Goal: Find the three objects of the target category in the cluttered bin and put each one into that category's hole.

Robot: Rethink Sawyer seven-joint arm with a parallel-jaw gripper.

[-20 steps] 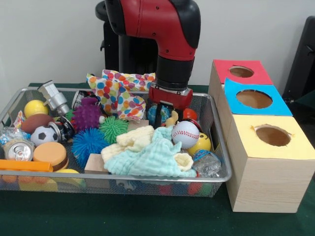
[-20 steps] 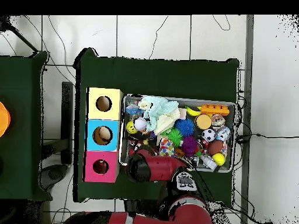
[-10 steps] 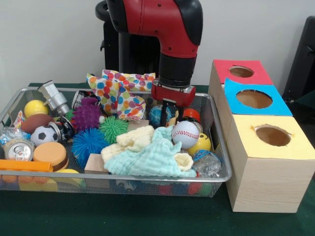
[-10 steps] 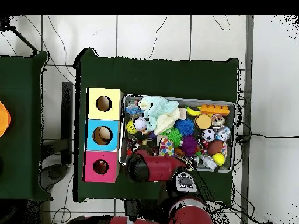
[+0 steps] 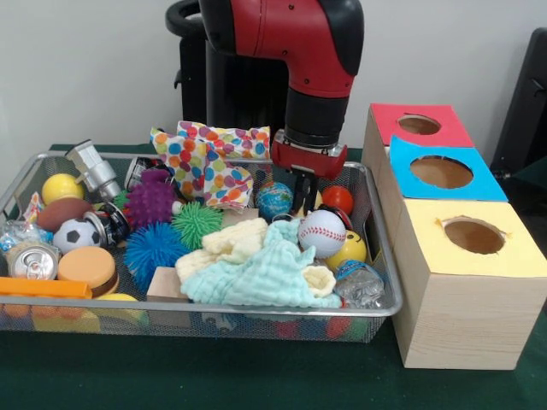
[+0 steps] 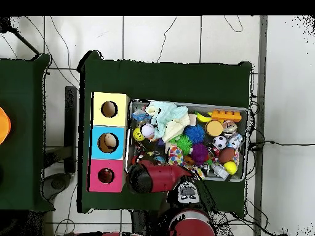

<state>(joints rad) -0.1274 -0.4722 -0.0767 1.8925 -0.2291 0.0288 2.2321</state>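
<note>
Above baseball (image 5: 322,232), claw (image 5: 304,198) apparently empty.

Baseball (image 5: 322,232) in bin (image 5: 376,256), boxes (image 5: 466,282) beside.

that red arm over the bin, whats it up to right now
The red Sawyer arm hangs over the far right part of the wire bin, its claw lowered among the balls there, between a blue globe ball and a red ball, just behind the baseball. Whether it grips anything cannot be seen. The rest of the clutter lies in the bin, and the red, blue and yellow holes of the boxes stand beside it.
</note>
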